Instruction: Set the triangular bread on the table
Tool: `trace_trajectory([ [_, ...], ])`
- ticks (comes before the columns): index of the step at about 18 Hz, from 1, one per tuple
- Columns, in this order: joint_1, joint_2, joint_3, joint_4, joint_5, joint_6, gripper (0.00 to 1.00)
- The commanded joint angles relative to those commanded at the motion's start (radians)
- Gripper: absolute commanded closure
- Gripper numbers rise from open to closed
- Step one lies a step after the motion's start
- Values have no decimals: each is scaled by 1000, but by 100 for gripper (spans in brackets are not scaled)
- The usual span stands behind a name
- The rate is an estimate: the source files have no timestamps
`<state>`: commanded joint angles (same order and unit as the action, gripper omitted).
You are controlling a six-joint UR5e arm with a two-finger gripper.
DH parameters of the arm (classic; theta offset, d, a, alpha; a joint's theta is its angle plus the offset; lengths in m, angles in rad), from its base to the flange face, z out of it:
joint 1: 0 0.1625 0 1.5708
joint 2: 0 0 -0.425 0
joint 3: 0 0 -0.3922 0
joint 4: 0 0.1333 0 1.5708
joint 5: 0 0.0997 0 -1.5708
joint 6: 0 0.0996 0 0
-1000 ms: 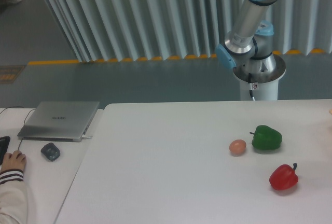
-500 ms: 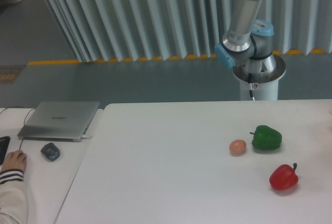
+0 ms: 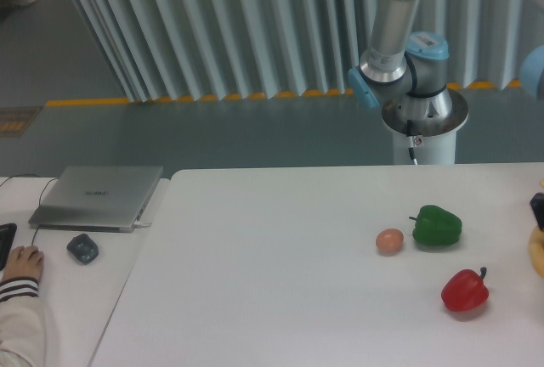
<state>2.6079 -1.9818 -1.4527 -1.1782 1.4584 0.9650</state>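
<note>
Your gripper (image 3: 539, 211) barely enters the shot: only a dark sliver shows at the right edge, and you cannot tell whether its fingers are spread or pressed together. Just below that sliver, a golden yellow-orange curve, apparently the triangular bread (image 3: 537, 252), peeks in at the same edge, mostly cut off; whether it rests on the table (image 3: 272, 282) or hangs above it cannot be told. Your arm (image 3: 393, 23) rises from its round pedestal behind the table's far side, before a ribbed grey curtain. On the white tabletop a small tan egg (image 3: 389, 240) sits just beside a green pepper (image 3: 437, 225), with a red pepper (image 3: 464, 290) nearer the camera. At left, on the adjoining desk, lie a closed grey laptop (image 3: 99, 196) and a dark mouse (image 3: 82, 248); a person's hand (image 3: 19, 262) rests at the frame's edge.
</note>
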Motion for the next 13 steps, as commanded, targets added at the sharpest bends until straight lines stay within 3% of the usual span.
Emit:
trace_trajectory([
  [3,-46,-14,0,8,114,6,78],
  [5,-48,-18,-3,11,120,9,78],
  [8,-51,-8,-54,12,172,158,77],
  [13,-58,0,-86,12,188,170,76],
])
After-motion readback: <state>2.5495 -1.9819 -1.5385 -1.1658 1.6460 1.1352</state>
